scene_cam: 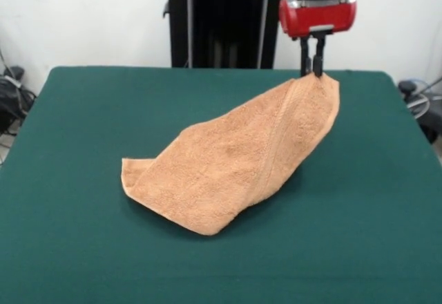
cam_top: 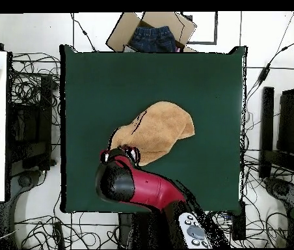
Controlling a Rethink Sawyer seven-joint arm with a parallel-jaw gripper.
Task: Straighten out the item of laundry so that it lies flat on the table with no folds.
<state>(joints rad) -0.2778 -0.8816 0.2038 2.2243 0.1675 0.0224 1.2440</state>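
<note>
The item of laundry (scene_cam: pixel 238 159) is a light orange-tan terry towel, folded over on itself, with a woven band running diagonally across it. Its upper right corner is lifted off the dark green table (scene_cam: pixel 83 145), and my gripper (scene_cam: pixel 312 74) is shut on that corner. The towel's lower part rests on the table, with a small flap sticking out at its left end. From overhead the towel (cam_top: pixel 159 130) lies near the table's (cam_top: pixel 97 84) middle, and my red gripper head (cam_top: pixel 120 157) covers its lower left corner.
A cardboard box holding blue jeans (cam_top: pixel 151 36) sits just beyond the table's top edge in the overhead view. Cables and dark equipment (cam_top: pixel 29 124) surround the table on the floor. Green surface shows on all sides of the towel.
</note>
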